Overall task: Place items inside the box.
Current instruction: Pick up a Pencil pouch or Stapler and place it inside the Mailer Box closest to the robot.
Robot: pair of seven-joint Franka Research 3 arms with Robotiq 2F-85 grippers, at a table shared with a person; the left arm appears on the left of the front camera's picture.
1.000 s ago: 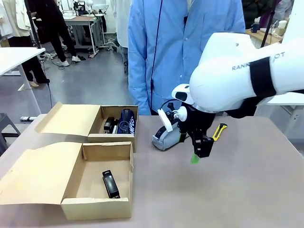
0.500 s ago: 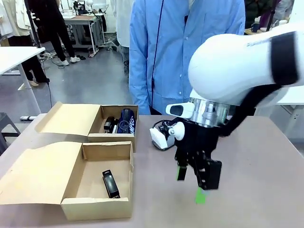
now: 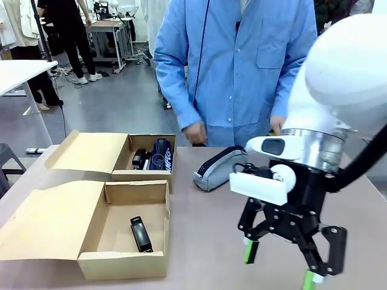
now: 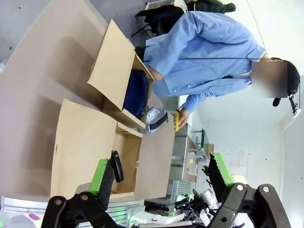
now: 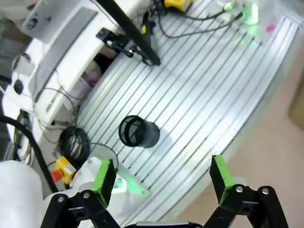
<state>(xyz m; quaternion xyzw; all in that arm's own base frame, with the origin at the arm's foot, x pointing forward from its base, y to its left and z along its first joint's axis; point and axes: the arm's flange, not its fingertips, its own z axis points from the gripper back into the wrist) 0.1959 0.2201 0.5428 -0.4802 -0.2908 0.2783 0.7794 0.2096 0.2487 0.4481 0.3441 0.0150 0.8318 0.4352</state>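
Grey pouch [image 3: 213, 169] lies beside the far box [image 3: 142, 176] — right tool [image 3: 279, 264] hangs nearer, released; left tool [image 4: 160, 173] likewise.

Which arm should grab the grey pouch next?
Right, probably. Its jaws hang open near the pouch, on the same side of the table; the left arm's open jaws sit well back, with both boxes in between.

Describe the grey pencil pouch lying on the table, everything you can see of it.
The grey pencil pouch looks like soft fabric, with light grey sides and a darker top panel edged with pale stitching. It seems closed and plump. It lies slantwise on the table, just right of the far box and in front of the person. Only the table touches it; the person's hand is close but apart.
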